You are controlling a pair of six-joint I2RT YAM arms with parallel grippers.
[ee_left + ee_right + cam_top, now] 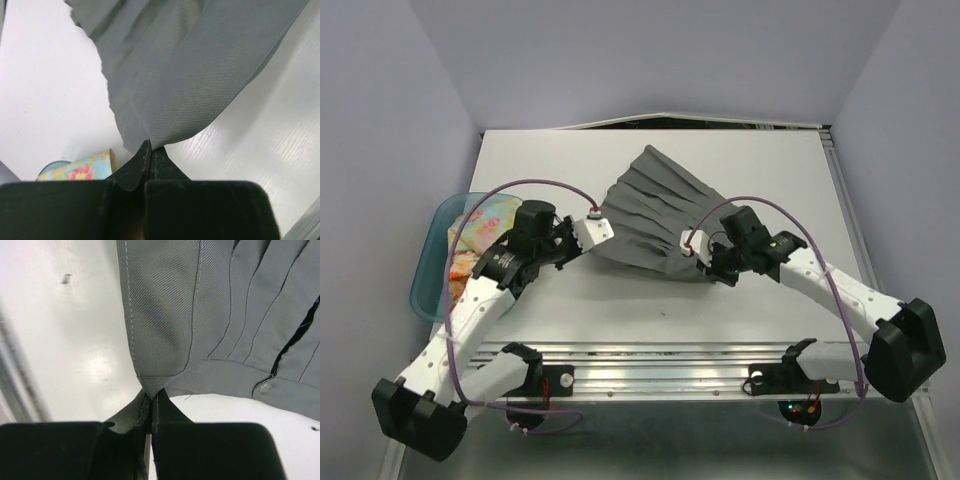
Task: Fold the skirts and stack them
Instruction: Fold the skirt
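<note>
Top view bright, even diffuse overhead light, sharp throughout, only faint soft shadows under the arms on the white table (pixel 650 300) and small reflections on the metal rail (pixel 660 352) at the near edge. Left wrist view well lit, dark grey skirt (pixel 190 75) weave crisp, streaky sheen on the table at right, left gripper (pixel 151 148) near-black, underexposed. Right wrist view has a washed-out glare patch on the table left of the skirt, seams sharp, right gripper (pixel 151 396) dark, left edge smeared, out of focus.
</note>
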